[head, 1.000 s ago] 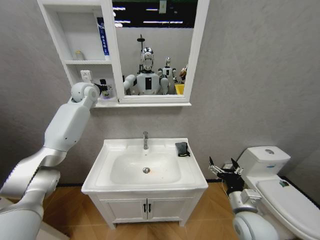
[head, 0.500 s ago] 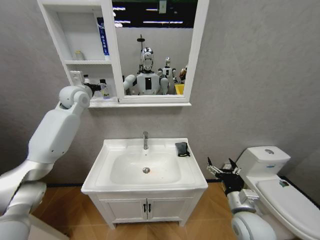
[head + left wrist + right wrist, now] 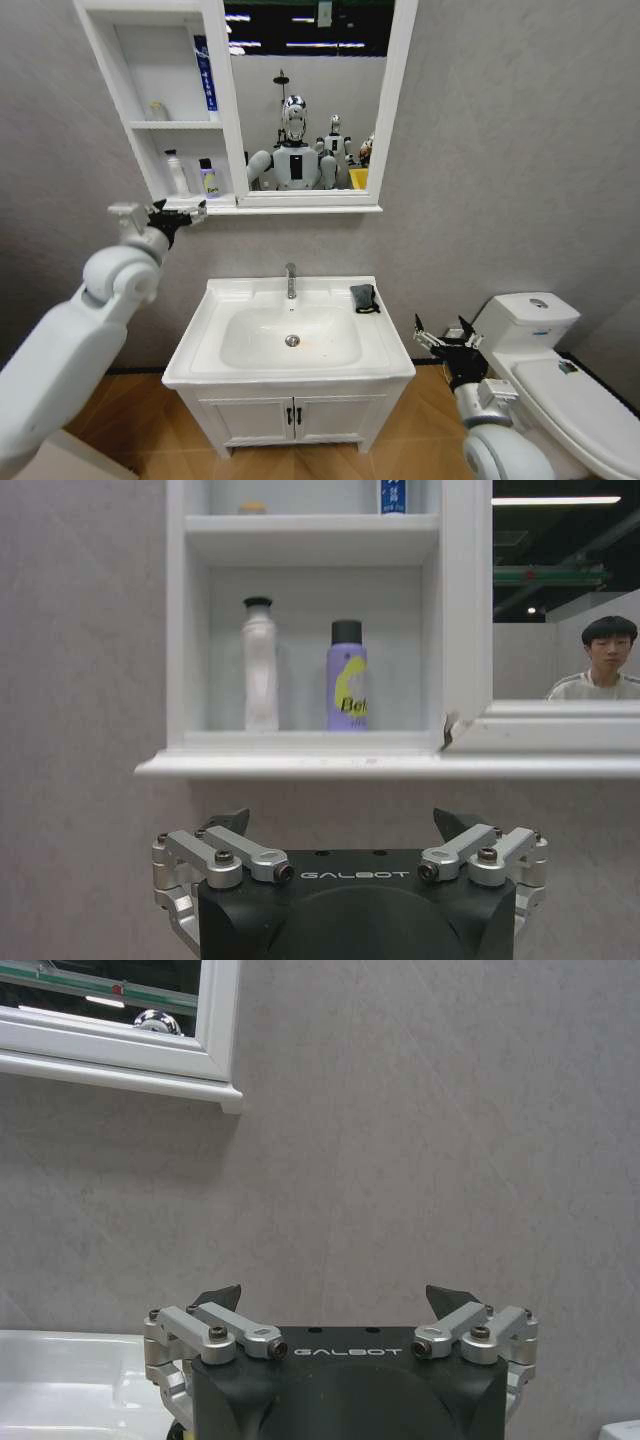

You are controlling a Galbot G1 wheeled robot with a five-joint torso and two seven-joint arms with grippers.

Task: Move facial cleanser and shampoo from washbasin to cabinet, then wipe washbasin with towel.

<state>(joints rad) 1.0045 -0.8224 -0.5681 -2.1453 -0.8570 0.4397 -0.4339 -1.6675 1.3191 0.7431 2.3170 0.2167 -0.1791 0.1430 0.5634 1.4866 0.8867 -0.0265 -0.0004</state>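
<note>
Just below cabinet (image 3: 160,120), left gripper (image 3: 178,213) empty.

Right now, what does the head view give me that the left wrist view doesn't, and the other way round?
Head view alone: the white ceramic washbasin with its chrome tap, the small dark folded towel on its right rim, and the right gripper, open beside the basin.

Left wrist view alone: a person reflected in the mirror.

Both: the white wall cabinet, a white bottle and a purple bottle side by side on its lowest shelf, and the open left gripper just below it.
</note>
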